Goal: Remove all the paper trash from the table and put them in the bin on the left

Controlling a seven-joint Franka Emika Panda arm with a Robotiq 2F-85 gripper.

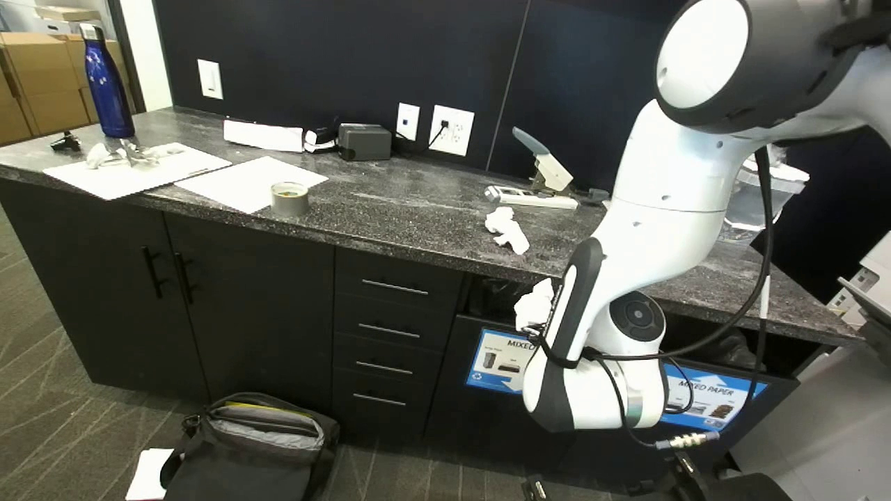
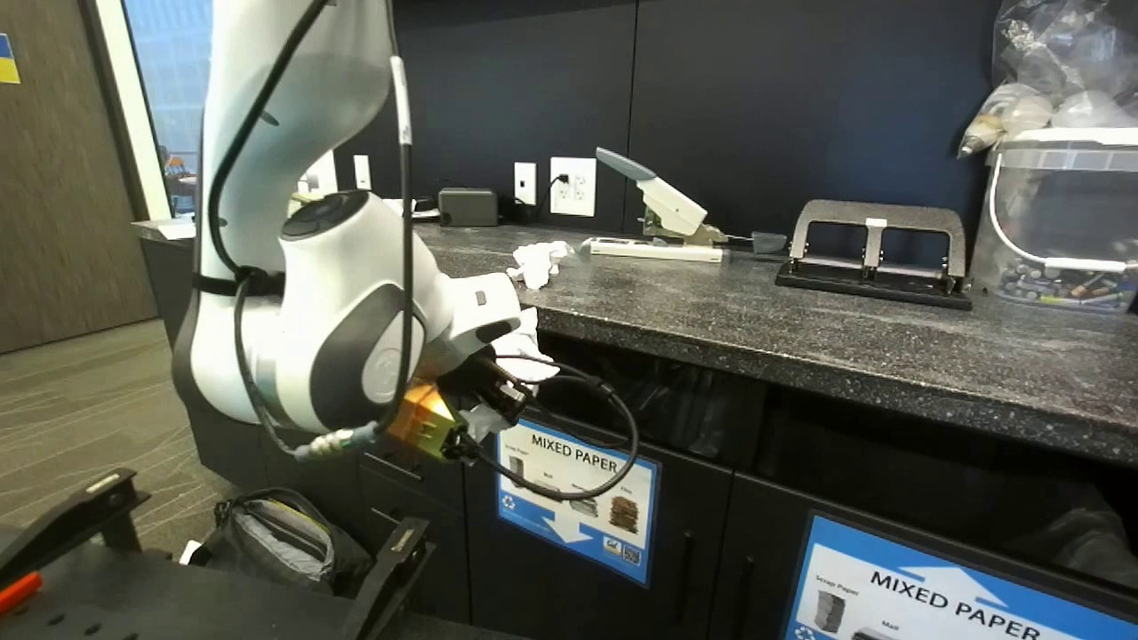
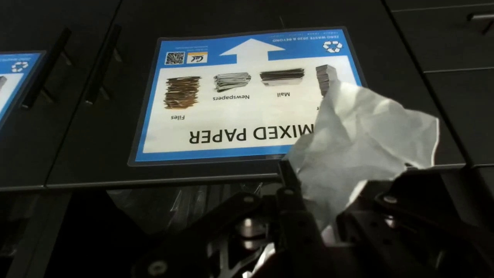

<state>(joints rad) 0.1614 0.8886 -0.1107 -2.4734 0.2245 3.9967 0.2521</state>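
My gripper (image 3: 328,183) is shut on a crumpled white paper scrap (image 3: 366,139), which sticks out past the fingers. The scrap also shows in both exterior views (image 1: 534,306) (image 2: 526,347), in front of the counter edge. The gripper (image 2: 508,391) is at the open top of the left bin (image 2: 685,498), whose blue-and-white label appears upside down in the wrist view. Another crumpled scrap (image 1: 508,229) lies on the dark speckled table (image 1: 404,216), near its front edge. More crumpled paper (image 1: 115,154) lies at the far left. The arm partly hides the gripper.
Flat white sheets (image 1: 250,182), a tape roll (image 1: 289,200) and a blue bottle (image 1: 108,83) stand left on the counter. A stapler (image 2: 662,213), hole punch (image 2: 876,253) and clear bucket (image 2: 1058,222) stand at the back. A bag (image 1: 257,445) lies on the floor.
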